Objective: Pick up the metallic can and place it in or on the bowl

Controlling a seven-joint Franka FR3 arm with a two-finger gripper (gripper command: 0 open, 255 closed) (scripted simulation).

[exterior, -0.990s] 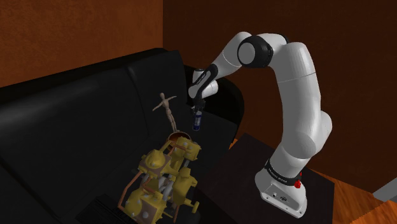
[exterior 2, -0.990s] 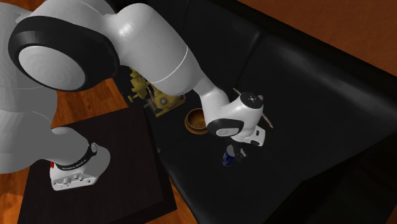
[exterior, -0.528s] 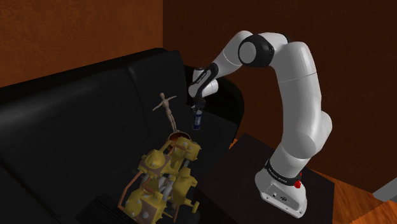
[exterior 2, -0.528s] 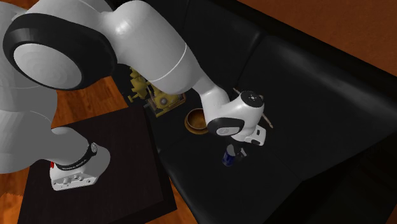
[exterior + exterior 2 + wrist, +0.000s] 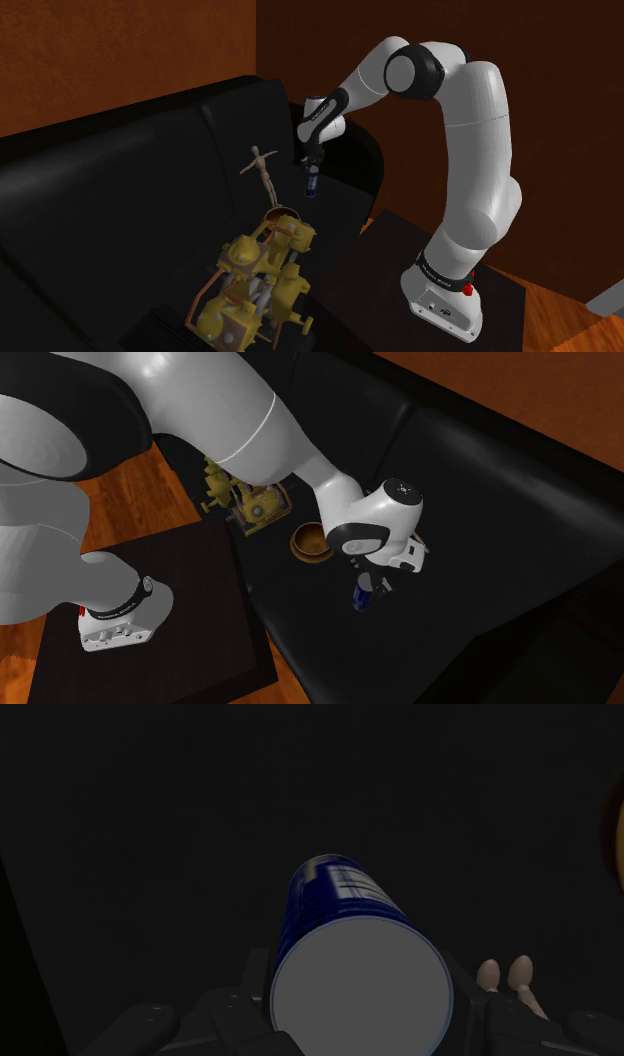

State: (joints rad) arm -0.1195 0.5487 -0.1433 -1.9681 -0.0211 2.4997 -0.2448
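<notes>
**Gripper.** The gripper (image 5: pixel 311 171) points down over the sofa (image 5: pixel 120 210). Its fingers are wide apart, one on each side of the can (image 5: pixel 312 183), which hangs upright below them. In the wrist view the gripper (image 5: pixel 355 1026) clasps the can (image 5: pixel 345 939) from both sides. The can's plain grey end faces the camera and its blue wall runs away toward the dark cushion.

**Task object.** In the second exterior view the can (image 5: pixel 362 594) sits under the gripper (image 5: pixel 373 585), above the sofa (image 5: pixel 480 472) seat. It appears to be clear of the cushion, though the dark surface makes the gap hard to confirm.

**Surroundings.**
- The bowl (image 5: pixel 303 549), brown and open side up, rests on the seat near the can, toward that view's left.
- In the shoulder view the bowl (image 5: pixel 279 212) is partly hidden behind a yellow model engine (image 5: pixel 255 280).
- A wooden figure (image 5: pixel 262 165) stands just beside the can, between it and the sofa back. Its feet (image 5: pixel 505 974) show next to the fingers.

**Step in hand.** The grasp appears complete. The carry to the bowl is due.

**Next move.**
1. Keep the clasp firm and the can upright.
2. Move sideways toward the bowl, passing clear of the wooden figure and the yellow model engine.
3. Centre the can over the bowl's opening.
4. Lower it and release only once it is inside the rim.
</notes>
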